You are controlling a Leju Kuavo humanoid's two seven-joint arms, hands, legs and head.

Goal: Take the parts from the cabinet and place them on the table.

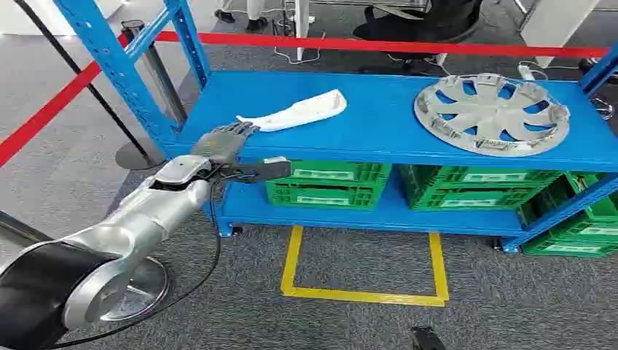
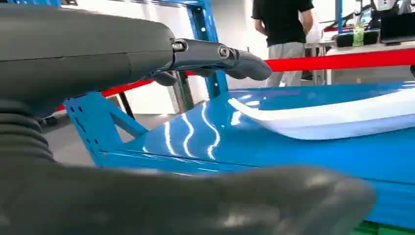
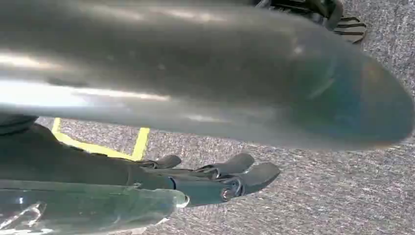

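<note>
The left hand is held at the blue shelf's front edge, fingers apart, just beside the white part; the right hand hangs empty, fingers apart.

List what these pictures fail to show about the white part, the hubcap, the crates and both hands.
- White part: in the left wrist view its far end is cut off by the picture's edge.
- Left hand: contact with the white part is not clear in the head view.
- Hubcap: markings too small to read.
- Green crates: contents hidden by the blue shelf.
- Right hand: partly hidden behind its own blurred thumb.
</note>
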